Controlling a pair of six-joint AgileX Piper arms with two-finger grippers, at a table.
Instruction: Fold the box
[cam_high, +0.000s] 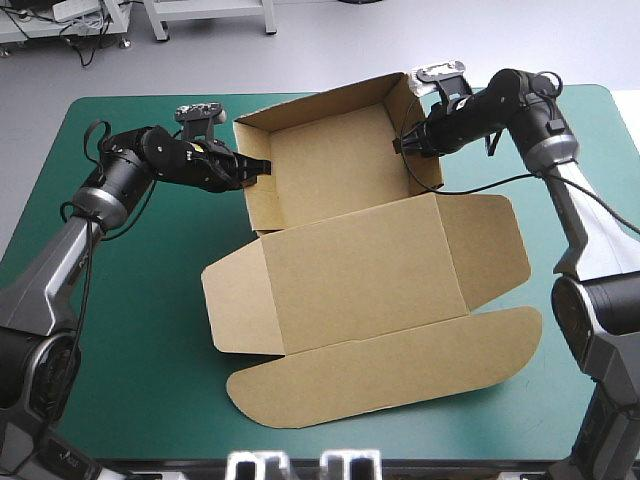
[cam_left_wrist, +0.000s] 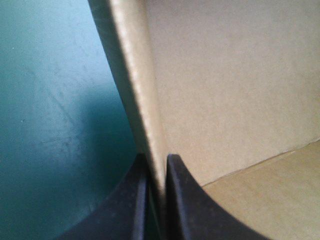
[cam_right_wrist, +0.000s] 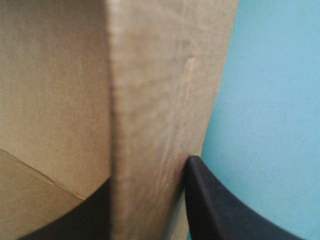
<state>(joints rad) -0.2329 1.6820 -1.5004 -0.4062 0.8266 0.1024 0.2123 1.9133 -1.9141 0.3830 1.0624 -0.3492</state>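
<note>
The brown box (cam_high: 340, 250) lies mid-table as an open tray with raised walls at the far side and its lid flat toward the near edge. My left gripper (cam_high: 262, 168) is shut on the tray's left wall; in the left wrist view that wall (cam_left_wrist: 145, 100) stands between the black fingers (cam_left_wrist: 187, 200). My right gripper (cam_high: 403, 146) is shut on the tray's right wall, and the right wrist view shows the wall's edge (cam_right_wrist: 150, 125) pinched between the fingers (cam_right_wrist: 220, 210). The tray floor (cam_left_wrist: 270, 200) shows inside.
The lid's rounded front flap (cam_high: 390, 375) reaches close to the table's near edge. A side flap (cam_high: 235, 310) spreads left and another (cam_high: 490, 250) right on the teal-green cover (cam_high: 130, 330). Bare cover lies at both sides.
</note>
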